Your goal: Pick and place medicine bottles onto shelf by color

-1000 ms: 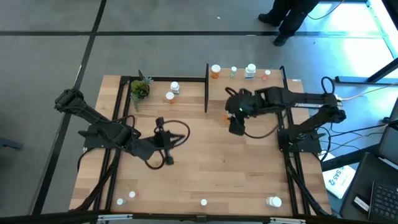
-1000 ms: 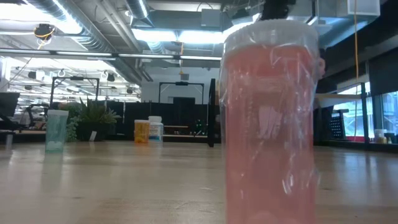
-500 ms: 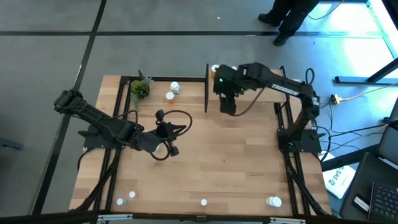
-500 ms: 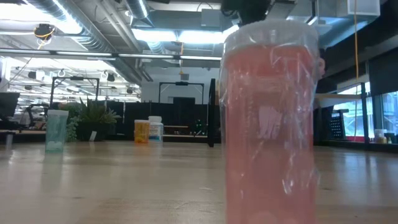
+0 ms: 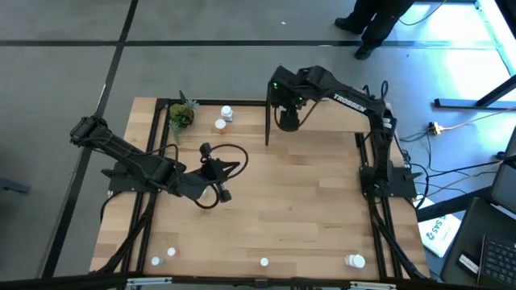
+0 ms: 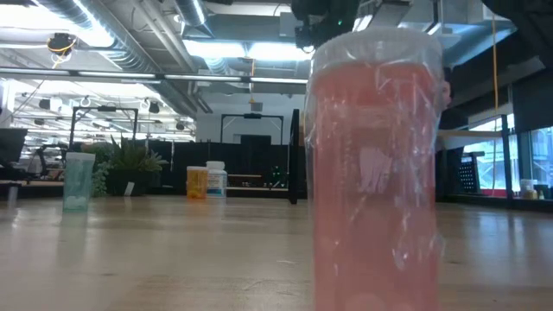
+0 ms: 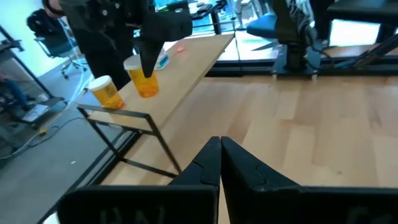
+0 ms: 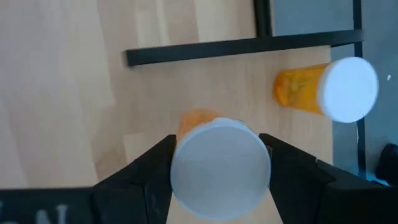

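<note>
Desk: light-wood desk (image 5: 298, 201) on grey floor; a person's legs show beyond the far edge.
Shelf: shelf (image 7: 186, 59) along the far right of the desk, light board on black frame.
Right claw: right claw (image 8: 219, 163) over the near-left end of the shelf, fingers closed on an orange bottle (image 8: 219, 167) with white cap, held upright.
Second orange bottle: second orange bottle (image 8: 328, 90) stands on the shelf board just beside the held one.
Left claw: left claw (image 7: 220, 163) raised over mid-left desk, fingers pressed together, holding nothing.
Far-left group: potted plant (image 5: 181, 116), one orange bottle and one white bottle (image 5: 227, 113) near it.
Near edge: pink bottle (image 6: 376, 168) fills the low view; other small bottles stand along that edge.
</note>
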`<state>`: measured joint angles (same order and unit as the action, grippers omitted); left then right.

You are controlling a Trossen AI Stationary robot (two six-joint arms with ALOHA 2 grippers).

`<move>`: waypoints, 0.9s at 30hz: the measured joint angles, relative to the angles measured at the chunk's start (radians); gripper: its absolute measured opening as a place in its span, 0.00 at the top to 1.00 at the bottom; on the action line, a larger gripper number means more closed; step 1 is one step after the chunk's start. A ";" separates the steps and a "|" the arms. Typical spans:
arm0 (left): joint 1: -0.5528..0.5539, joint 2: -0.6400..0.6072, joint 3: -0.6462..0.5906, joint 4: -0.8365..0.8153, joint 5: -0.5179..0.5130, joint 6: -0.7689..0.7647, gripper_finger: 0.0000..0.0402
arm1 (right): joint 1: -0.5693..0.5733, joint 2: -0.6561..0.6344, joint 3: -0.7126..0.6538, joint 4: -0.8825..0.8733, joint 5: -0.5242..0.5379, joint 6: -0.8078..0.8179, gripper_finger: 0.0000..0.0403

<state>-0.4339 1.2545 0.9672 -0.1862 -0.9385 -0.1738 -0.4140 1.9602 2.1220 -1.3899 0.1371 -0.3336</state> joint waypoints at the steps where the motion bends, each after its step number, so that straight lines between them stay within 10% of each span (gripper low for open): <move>1: 0.000 0.000 0.000 -0.010 -0.006 0.000 1.00 | -0.008 0.005 0.000 0.010 0.000 0.000 0.46; 27: 0.000 0.000 0.000 -0.030 -0.017 -0.003 1.00 | -0.055 0.032 0.000 0.099 -0.086 -0.016 0.46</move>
<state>-0.4343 1.2545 0.9672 -0.2165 -0.9558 -0.1768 -0.4686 1.9919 2.1216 -1.2907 0.0506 -0.3496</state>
